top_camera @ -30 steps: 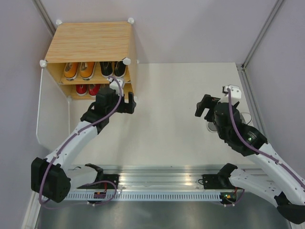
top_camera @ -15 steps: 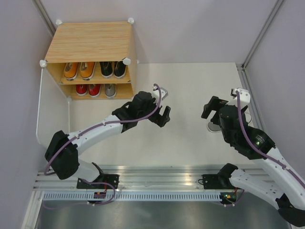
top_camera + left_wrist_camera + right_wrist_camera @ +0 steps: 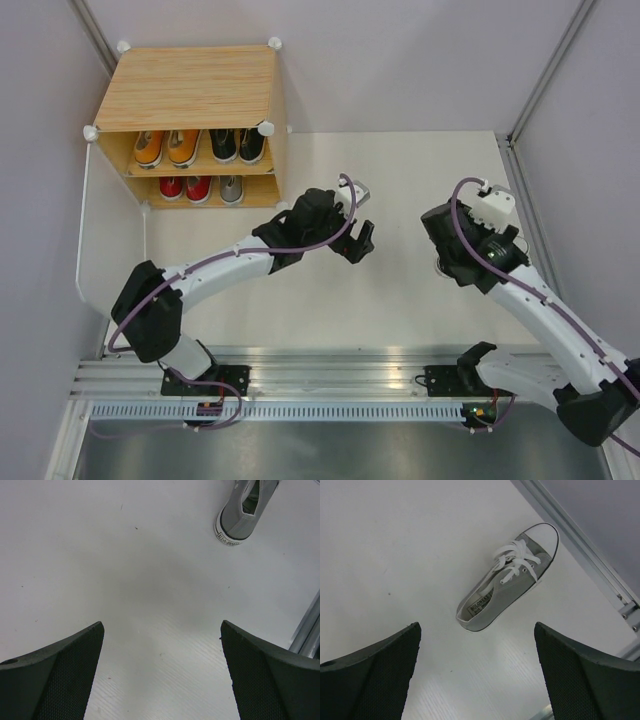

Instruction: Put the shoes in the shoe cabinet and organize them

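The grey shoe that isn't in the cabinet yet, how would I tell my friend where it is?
Start at the white table and look to its right side, far from the wood shoe cabinet in the back left corner. Below the open right gripper is the grey shoe. It alone is out on the table; the other shoes are shelved.

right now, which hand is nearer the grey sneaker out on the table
Right. The right hand hangs open just above the grey sneaker; the left hand, also open, sits well off to the sneaker's left.
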Motion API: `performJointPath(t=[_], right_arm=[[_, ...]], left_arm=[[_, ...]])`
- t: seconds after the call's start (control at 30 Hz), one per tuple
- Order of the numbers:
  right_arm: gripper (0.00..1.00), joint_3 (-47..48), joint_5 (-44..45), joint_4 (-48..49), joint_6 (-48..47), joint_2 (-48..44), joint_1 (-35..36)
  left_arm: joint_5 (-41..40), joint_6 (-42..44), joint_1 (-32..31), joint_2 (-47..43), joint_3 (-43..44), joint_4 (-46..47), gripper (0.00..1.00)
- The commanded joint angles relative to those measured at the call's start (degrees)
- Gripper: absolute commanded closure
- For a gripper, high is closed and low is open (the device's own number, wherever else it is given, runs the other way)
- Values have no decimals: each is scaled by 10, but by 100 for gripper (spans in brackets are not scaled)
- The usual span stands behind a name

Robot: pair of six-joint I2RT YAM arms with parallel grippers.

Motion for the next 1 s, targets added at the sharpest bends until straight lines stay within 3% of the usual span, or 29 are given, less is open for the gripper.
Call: performJointPath(t=[0.0, 0.43, 0.67, 0.83, 0.87, 0.93, 0.97], right_arm=[[2, 18, 1, -7, 21, 39, -68], [2, -53, -217, 185, -41, 213, -369], [12, -86, -259, 255, -60, 278, -392], [42, -103, -296, 287, -75, 299, -392], [56, -104, -299, 288, -76, 295, -391], [73, -105, -296, 288, -80, 280, -384], [88, -105, -294, 287, -82, 276, -369]], left_arm=[[-21, 10, -2, -29, -11, 14, 0], [-71, 11, -1, -115, -107, -37, 0], [-87, 14, -1, -124, -116, -48, 0], [-95, 17, -1, -125, -120, -48, 0], [-96, 18, -1, -126, -120, -50, 0], [-97, 20, -1, -126, -120, -50, 0], [-99, 18, -1, -125, -119, -49, 0]])
